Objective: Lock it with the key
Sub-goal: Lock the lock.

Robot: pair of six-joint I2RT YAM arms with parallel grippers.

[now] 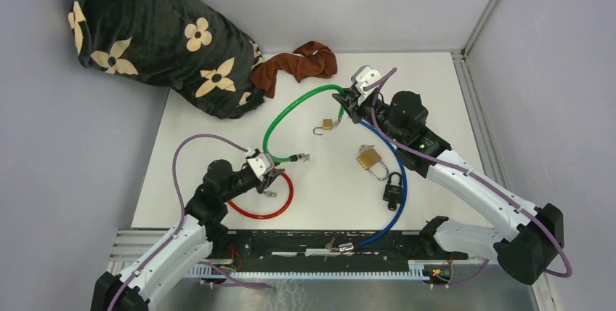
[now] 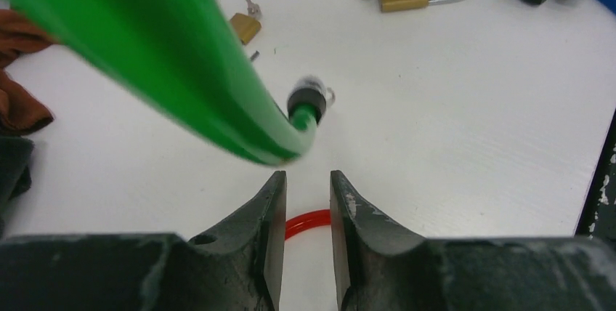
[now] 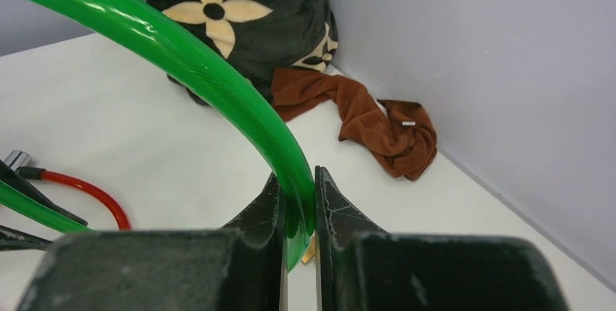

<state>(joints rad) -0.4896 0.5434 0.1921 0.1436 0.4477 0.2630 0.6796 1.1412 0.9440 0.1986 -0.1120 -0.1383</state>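
While the right gripper [image 1: 346,102] pinched one end of the green cable lock [image 1: 287,111] tightly between its fingers, at upper centre of the top view, the cable arched down-left and its free lock-body end [image 1: 301,157] hung beside the left gripper [image 1: 270,174]. I judged the step in hand to be bringing the two cable ends together; next, the left arm probably needed to seize the lock-body end and guide it to the held end before any key was turned. Only the left wrist view showed its fingers [image 2: 272,209] standing narrow with nothing between them, the red cable [image 2: 309,221] visible through the gap, and a small brass padlock [image 2: 245,27] with a key [image 2: 252,7] at upper centre. The right wrist view alone confirmed the grip on the cable.
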